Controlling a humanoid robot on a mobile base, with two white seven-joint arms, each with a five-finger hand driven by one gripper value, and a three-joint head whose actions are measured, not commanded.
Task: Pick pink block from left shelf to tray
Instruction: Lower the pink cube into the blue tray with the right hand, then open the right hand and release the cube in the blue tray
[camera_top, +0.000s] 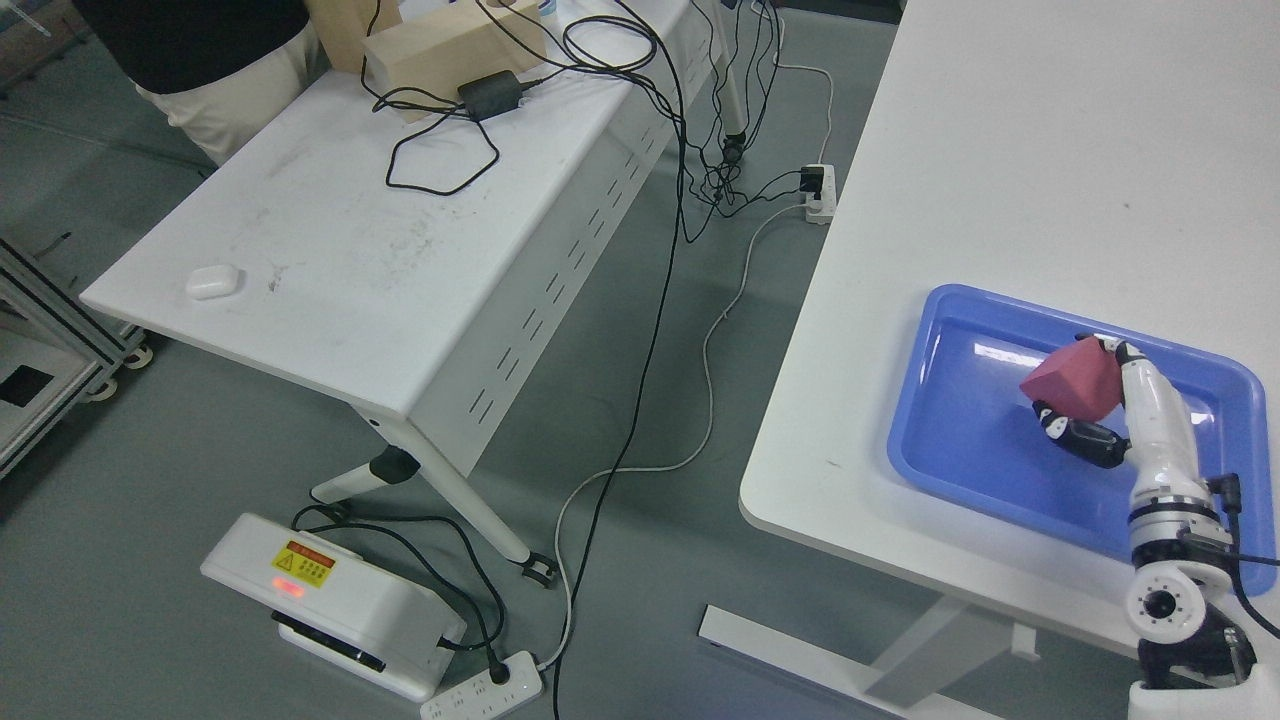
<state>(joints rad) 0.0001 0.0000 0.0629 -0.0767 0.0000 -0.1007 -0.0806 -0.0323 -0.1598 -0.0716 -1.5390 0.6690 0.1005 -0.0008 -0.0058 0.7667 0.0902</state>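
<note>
Head view shows a blue tray (940, 400) on the white table (1000, 150) at the right. Over the tray, the right hand (1095, 405) grips the pink block (1070, 383) with its fingers closed around it. To the left stands another table (330, 260) with black cables (440, 150) and a small white case (213, 281).
</note>
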